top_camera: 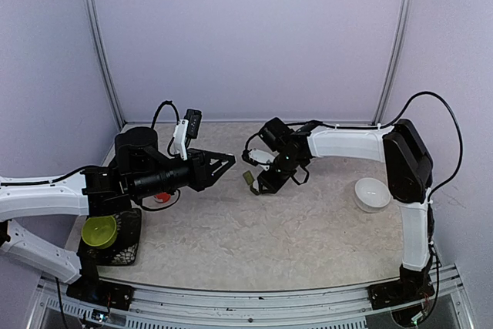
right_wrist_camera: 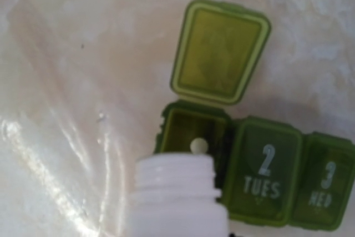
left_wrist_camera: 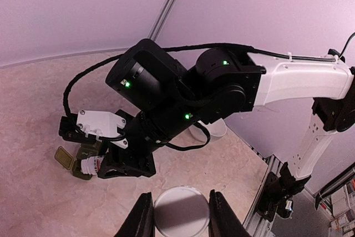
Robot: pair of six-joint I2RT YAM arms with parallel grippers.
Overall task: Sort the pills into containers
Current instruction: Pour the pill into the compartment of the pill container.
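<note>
Near the desk's left near corner sits a lime-green bowl [top_camera: 98,230]. The left claw [top_camera: 227,162] hangs left of centre, clamped on a white round cap [left_wrist_camera: 178,212], apparently parked clear of the pouring. At mid-desk, toward the far edge, lies the pill box [right_wrist_camera: 260,181]. Its three cells run left to right across the right wrist view, and the leftmost lid is flipped up. The right claw [top_camera: 267,180] is clamped on a white bottle [right_wrist_camera: 175,198], mouth tipped toward the open cell [right_wrist_camera: 186,126]. One pill [right_wrist_camera: 199,146] shows at the bottle's lip. A white bowl [top_camera: 372,194] sits by the right edge.
</note>
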